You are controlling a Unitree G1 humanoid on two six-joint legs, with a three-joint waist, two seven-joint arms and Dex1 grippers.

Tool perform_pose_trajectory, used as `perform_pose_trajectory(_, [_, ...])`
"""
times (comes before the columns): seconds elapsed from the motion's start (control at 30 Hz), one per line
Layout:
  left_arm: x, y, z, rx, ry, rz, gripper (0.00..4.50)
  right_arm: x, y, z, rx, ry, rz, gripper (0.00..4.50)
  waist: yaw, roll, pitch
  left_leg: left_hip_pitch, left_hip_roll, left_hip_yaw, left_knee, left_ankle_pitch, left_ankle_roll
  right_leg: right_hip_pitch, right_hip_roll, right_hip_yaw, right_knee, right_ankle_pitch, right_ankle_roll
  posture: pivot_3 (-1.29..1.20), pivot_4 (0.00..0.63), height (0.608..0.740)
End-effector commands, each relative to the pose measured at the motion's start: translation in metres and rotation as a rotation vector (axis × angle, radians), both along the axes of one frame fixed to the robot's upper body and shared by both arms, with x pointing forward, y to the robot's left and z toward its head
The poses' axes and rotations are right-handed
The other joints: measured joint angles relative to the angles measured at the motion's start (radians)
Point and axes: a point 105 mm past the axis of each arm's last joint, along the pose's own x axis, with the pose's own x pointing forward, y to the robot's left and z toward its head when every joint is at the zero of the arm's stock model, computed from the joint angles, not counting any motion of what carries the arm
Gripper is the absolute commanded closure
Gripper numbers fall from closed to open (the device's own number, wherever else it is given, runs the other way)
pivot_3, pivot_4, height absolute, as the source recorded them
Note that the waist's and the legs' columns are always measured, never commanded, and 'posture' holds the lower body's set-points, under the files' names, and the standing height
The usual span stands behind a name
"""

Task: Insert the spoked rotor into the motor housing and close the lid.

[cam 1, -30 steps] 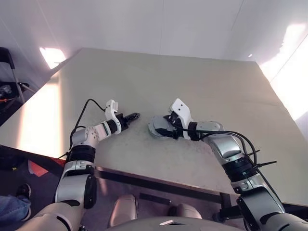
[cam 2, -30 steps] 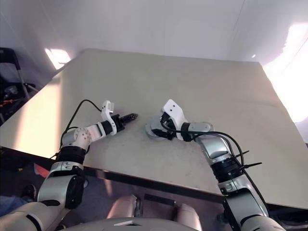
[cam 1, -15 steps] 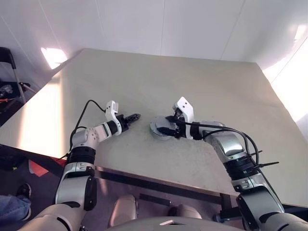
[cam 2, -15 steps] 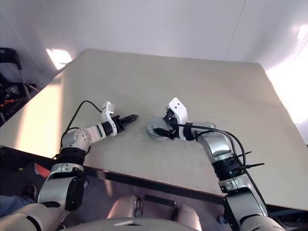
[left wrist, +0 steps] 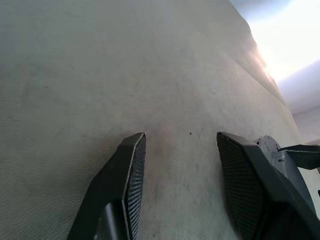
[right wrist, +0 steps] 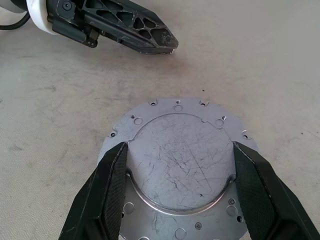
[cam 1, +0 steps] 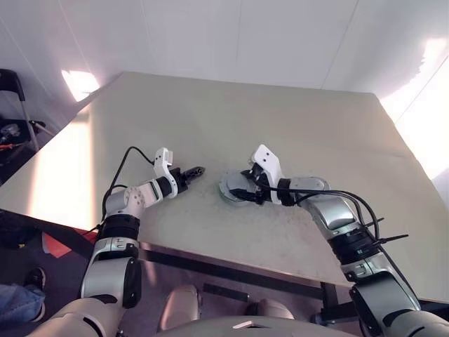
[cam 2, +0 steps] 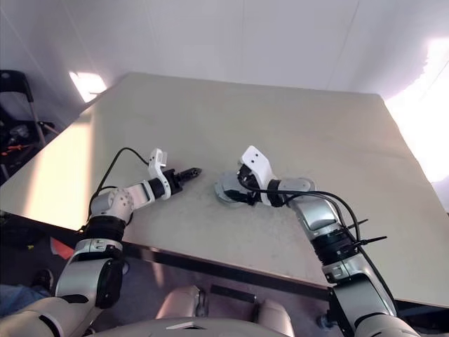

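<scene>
– closing the lid (right wrist: 180, 150), by the look of it: lying flat on the table (cam 1: 210, 119), mid-table, just past the tips of the left jaws.
– right jaws?
– set wide, astride the lid's raised centre, pads (right wrist: 117, 175) against its rim; apparently holding it.
– left jaws?
– parted, empty, hovering over bare table just beside the lid.
– motor housing and spoked rotor underneath?
– cannot tell; hidden by the lid if so.
– next, then?
– seems to call for seating the lid square and pressing down evenly, then easing the right jaws apart and lifting straight off without dragging it. keep the left jaws clear, or use them to steady the rim.
</scene>
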Motion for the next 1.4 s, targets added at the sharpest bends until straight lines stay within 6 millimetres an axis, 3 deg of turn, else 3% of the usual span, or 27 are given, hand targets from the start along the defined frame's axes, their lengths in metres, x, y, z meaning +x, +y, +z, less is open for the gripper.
perform_pose_trajectory(0.03, [0.004,0.004,0.01,-0.009,-0.035,0.013,2.07,-0.02,-0.03,-0.059,-0.152,0.195,-0.059,1.4,0.0,0.0,-0.001,0.0,0.0,0.0,0.0,0.0,0.0,0.0,0.0,0.0,0.0,0.0,0.0,0.0,0.0,0.74])
perform_pose_trajectory(0.37, [0.004,0.002,0.012,-0.011,-0.038,0.006,2.07,-0.025,-0.04,-0.063,-0.169,0.21,-0.059,1.4,0.003,0.0,-0.007,0.0,-0.001,0.0,-0.001,-0.002,0.002,0.003,0.0,0.0,-0.005,0.0,0.0,0.0,0.0,0.74])
perform_pose_trajectory(0.47, [0.004,0.002,0.012,-0.011,-0.037,0.004,2.07,-0.022,-0.03,-0.042,-0.032,0.204,-0.045,1.4,0.004,0.001,-0.008,0.001,-0.002,0.0,-0.002,-0.003,0.004,0.006,0.0,0.0,-0.01,0.001,-0.002,0.0,0.0,0.74])
perform_pose_trajectory(0.67, [0.004,0.001,0.011,-0.011,-0.034,0.004,2.07,-0.01,-0.006,0.024,0.292,0.109,-0.007,1.4,0.003,0.001,-0.008,-0.006,-0.004,0.0,-0.003,-0.006,0.007,0.002,-0.002,0.001,-0.014,0.001,-0.001,0.0,0.0,0.74])
perform_pose_trajectory(0.77, [0.004,0.001,0.011,-0.011,-0.033,0.003,2.07,-0.008,-0.003,0.035,0.331,0.09,-0.006,1.4,-0.004,0.002,-0.007,-0.009,-0.003,0.0,-0.003,-0.006,0.006,-0.002,-0.001,0.0,-0.012,0.001,-0.001,0.0,0.0,0.74])
perform_pose_trajectory(0.93, [0.005,0.001,0.011,-0.008,-0.034,0.005,2.07,-0.011,-0.001,0.032,0.299,0.079,0.01,1.4,-0.008,0.002,-0.007,-0.01,-0.003,0.0,-0.003,-0.005,0.005,-0.003,-0.001,0.0,-0.012,0.001,-0.001,0.0,0.0,0.74])
perform_pose_trajectory(1.1, [0.004,0.002,0.01,-0.006,-0.034,0.005,2.07,-0.005,-0.006,0.015,0.145,0.016,-0.027,1.4,-0.008,0.002,-0.007,-0.009,-0.002,0.0,-0.004,-0.005,0.004,-0.003,-0.001,0.0,-0.012,0.001,-0.001,0.0,0.0,0.74])
perform_pose_trajectory(1.4, [0.003,0.0,0.008,-0.001,-0.032,-0.003,2.07,-0.006,-0.002,0.017,0.09,-0.042,0.009,1.4,-0.01,0.002,-0.007,-0.008,-0.003,0.0,-0.004,-0.004,0.004,-0.002,-0.001,0.0,-0.012,0.001,-0.001,0.0,0.0,0.74])
